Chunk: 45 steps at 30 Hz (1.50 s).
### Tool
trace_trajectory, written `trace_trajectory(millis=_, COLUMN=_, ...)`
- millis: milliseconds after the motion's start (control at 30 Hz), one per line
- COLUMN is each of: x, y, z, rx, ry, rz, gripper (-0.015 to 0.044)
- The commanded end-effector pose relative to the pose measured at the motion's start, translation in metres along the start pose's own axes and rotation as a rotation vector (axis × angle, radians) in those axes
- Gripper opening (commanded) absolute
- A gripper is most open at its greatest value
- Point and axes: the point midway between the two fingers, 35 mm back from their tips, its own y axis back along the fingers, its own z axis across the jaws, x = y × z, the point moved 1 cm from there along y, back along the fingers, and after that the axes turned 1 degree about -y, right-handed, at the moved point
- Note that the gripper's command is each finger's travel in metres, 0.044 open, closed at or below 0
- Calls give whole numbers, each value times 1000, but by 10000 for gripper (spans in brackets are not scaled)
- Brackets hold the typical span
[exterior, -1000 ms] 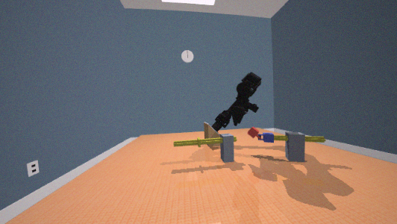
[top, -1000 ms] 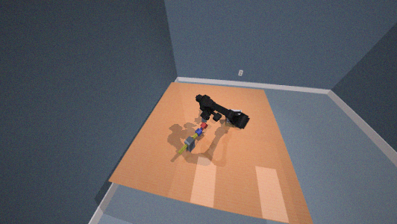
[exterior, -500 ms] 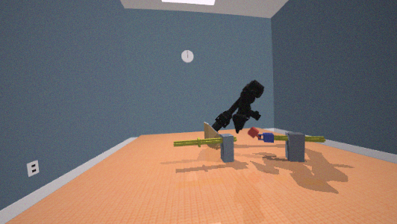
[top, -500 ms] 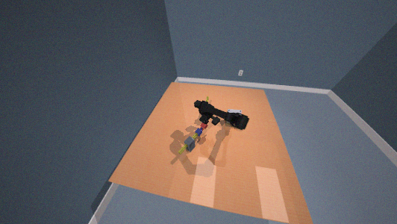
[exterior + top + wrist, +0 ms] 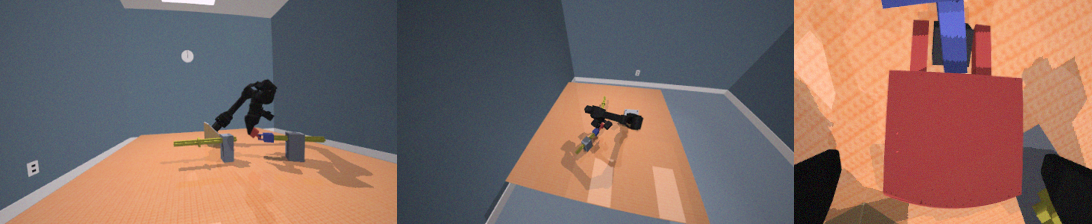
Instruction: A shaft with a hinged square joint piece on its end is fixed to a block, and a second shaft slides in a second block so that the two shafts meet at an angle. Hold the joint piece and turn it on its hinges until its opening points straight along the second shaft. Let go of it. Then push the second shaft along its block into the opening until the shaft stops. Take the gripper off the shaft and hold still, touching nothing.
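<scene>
The red joint piece (image 5: pixel 601 126) (image 5: pixel 254 133) (image 5: pixel 954 140) hangs on the blue hinge fork (image 5: pixel 595 131) (image 5: pixel 268 137) (image 5: pixel 953 27), tilted upward in the exterior view. Its opening is not visible. The fork is on the fixed yellow shaft (image 5: pixel 578 150) (image 5: pixel 315 139), held by a grey block (image 5: pixel 586 143) (image 5: pixel 295 148). The second yellow shaft (image 5: pixel 604 101) (image 5: pixel 186 142) (image 5: pixel 1047 206) passes through the other grey block (image 5: pixel 227 148) (image 5: pixel 1037 150), its end short of the joint piece. My gripper (image 5: pixel 602 125) (image 5: pixel 261 125) (image 5: pixel 945 163) is open and empty, its fingers either side of the joint piece in the wrist view.
My arm (image 5: pixel 613 116) (image 5: pixel 236 106) reaches across from its base, beside a pale upright plate (image 5: pixel 631 111) (image 5: pixel 210 131). In the top view the arm partly covers the second shaft and its block. The wooden table (image 5: pixel 554 149) (image 5: pixel 149 187) lies below everything.
</scene>
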Motion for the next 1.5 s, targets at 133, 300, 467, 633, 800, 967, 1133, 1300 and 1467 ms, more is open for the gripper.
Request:
trace_trajectory(millis=133, x=-5, y=-8, z=0, rx=-4, ry=-10, rz=-2, gripper=440)
trace_trajectory(millis=300, x=-5, y=-16, z=0, rx=-4, ry=-9, rz=-2, gripper=440)
trace_trajectory(millis=467, x=-5, y=-24, z=0, rx=-4, ry=-9, rz=-3, gripper=440)
trace_trajectory(millis=633, x=-5, y=-28, z=1, rx=-4, ry=-9, rz=-3, gripper=414)
trace_trajectory(millis=800, x=-5, y=-28, z=1, rx=-4, ry=-9, rz=-3, gripper=282)
trace_trajectory(millis=967, x=-5, y=-28, z=1, rx=-4, ry=-9, rz=-3, gripper=182)
trace_trajectory(millis=1133, x=-5, y=-28, z=1, rx=-4, ry=-9, rz=-3, gripper=182)
trace_trajectory(millis=1300, x=-5, y=-28, z=1, rx=-4, ry=-9, rz=-3, gripper=182)
trace_trajectory(millis=1467, x=-5, y=-28, z=1, rx=-4, ry=-9, rz=-3, gripper=182)
